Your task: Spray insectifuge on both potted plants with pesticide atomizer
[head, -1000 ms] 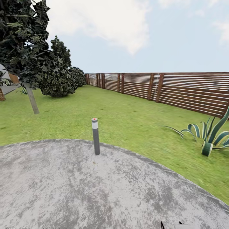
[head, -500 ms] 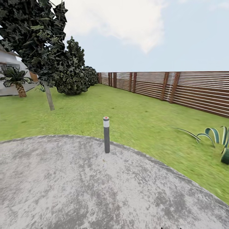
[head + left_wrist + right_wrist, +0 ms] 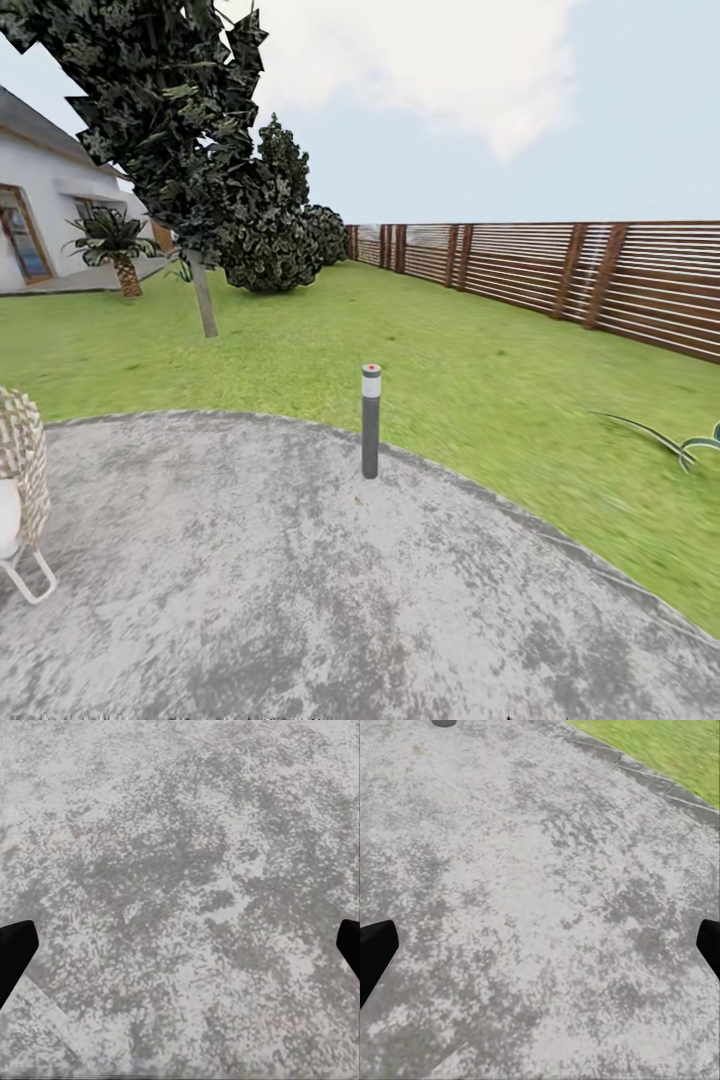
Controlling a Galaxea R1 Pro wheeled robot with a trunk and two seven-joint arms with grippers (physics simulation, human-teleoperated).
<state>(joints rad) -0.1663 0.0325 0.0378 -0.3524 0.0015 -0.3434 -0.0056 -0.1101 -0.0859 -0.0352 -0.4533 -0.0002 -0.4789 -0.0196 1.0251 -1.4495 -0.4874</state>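
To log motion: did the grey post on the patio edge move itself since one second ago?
No. The grey post keeps its spot on the patio edge; the camera turned left.

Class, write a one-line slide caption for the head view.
Robot's view across a round stone patio to a bollard light, lawn, slat fence and a wicker chair.
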